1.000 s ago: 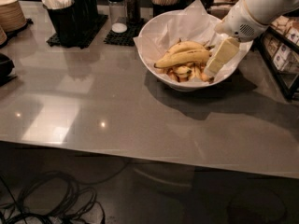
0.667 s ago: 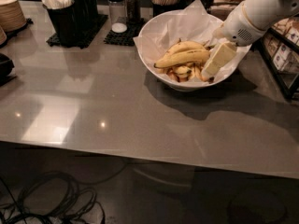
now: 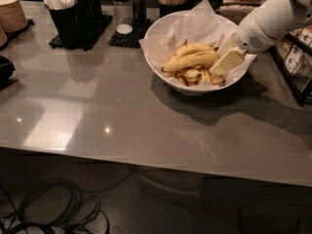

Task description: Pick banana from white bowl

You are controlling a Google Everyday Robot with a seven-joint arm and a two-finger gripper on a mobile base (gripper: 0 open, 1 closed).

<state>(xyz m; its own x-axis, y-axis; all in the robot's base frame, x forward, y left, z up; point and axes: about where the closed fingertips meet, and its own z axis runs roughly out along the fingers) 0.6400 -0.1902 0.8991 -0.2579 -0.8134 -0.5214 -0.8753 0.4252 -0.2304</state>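
Note:
The white bowl point(image 3: 157, 34), lined with crumpled white paper, stands at the back right of the grey table. The long yellow banana point(image 3: 190, 61) lies across the bowl, stem end to the left. A shorter arched banana point(image 3: 194, 47) lies just behind it. Small brown-streaked pieces point(image 3: 196, 75) lie under them. My gripper point(image 3: 222, 62) reaches into the bowl from the right on the white arm point(image 3: 273, 21). It sits at the right end of the long banana, and I cannot tell whether it touches it.
Black caddies with cutlery point(image 3: 73, 13) and shakers point(image 3: 122, 4) stand along the back edge. A stack of brown plates point(image 3: 9, 13) is at the far left. A dark rack point(image 3: 297, 57) stands right of the table. Cables point(image 3: 48, 213) lie on the floor.
My gripper has shifted slightly left inside the bowl, toward the right end of the long banana. The bananas and the bowl have not moved.

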